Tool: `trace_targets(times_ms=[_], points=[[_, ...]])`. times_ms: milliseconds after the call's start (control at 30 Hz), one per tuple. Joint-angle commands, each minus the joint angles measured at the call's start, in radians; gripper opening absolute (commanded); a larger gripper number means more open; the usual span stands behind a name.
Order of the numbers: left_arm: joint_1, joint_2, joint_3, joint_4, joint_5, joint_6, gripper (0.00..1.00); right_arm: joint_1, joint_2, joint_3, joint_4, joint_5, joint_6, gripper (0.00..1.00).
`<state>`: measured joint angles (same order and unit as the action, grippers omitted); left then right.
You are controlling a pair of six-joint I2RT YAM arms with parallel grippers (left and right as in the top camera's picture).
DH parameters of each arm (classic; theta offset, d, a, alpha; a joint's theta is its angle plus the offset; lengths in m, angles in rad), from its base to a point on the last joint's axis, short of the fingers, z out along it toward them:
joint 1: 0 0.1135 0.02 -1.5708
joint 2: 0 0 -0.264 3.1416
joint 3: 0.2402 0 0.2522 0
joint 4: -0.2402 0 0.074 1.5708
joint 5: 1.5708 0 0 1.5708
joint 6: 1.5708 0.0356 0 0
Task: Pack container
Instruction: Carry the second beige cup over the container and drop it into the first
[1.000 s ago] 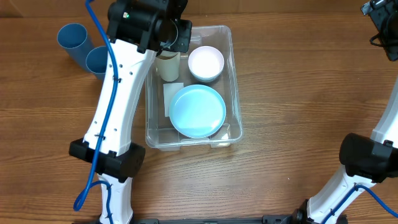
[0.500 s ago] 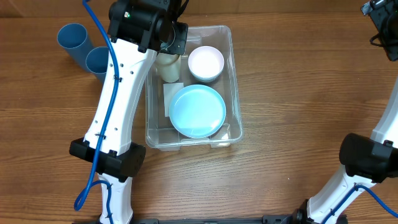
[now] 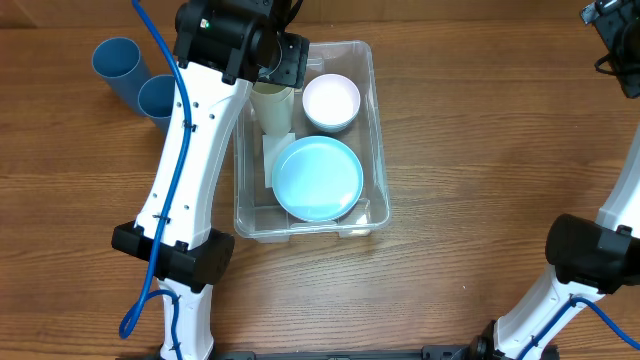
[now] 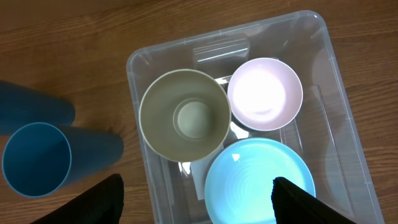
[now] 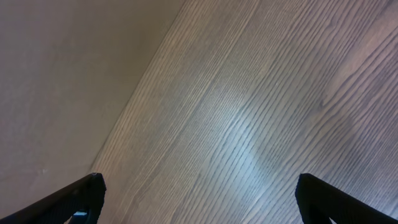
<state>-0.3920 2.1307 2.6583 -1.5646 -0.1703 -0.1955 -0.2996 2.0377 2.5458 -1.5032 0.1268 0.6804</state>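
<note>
The clear container stands mid-table, holding a light blue plate, a pale pink bowl and an upright beige cup. My left gripper hovers over the container's far left corner, open, with the cup free below it. In the left wrist view the cup stands beside the bowl and the plate inside the container. The left gripper holds nothing. My right gripper is open over bare wood.
Two blue cups stand on the table left of the container, seen also in the left wrist view as blue cups. A white label shows on the container's floor. The right arm is at the far right corner.
My left gripper has opened and let go of the beige cup, which now stands in the container's far left corner. The right arm has not moved.
</note>
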Motion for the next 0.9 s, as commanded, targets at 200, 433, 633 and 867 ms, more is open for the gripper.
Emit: trace_targets(times_ms=[200, 433, 633, 867], points=[[0.113, -0.062, 0.023, -0.058, 0.076, -0.12, 0.77, 0.001, -0.008, 0.006, 0.005, 0.003, 0.005, 1.0], [0.069, -0.063, 0.022, -0.11, 0.268, 0.104, 0.68, 0.001, -0.008, 0.006, 0.005, 0.003, 0.005, 1.0], [-0.045, -0.063, -0.02, -0.125, 0.259, 0.185, 0.14, 0.001, -0.008, 0.006, 0.005, 0.003, 0.005, 1.0], [-0.066, -0.06, -0.274, -0.114, 0.212, 0.184, 0.04, 0.001, -0.008, 0.006, 0.005, 0.003, 0.005, 1.0]])
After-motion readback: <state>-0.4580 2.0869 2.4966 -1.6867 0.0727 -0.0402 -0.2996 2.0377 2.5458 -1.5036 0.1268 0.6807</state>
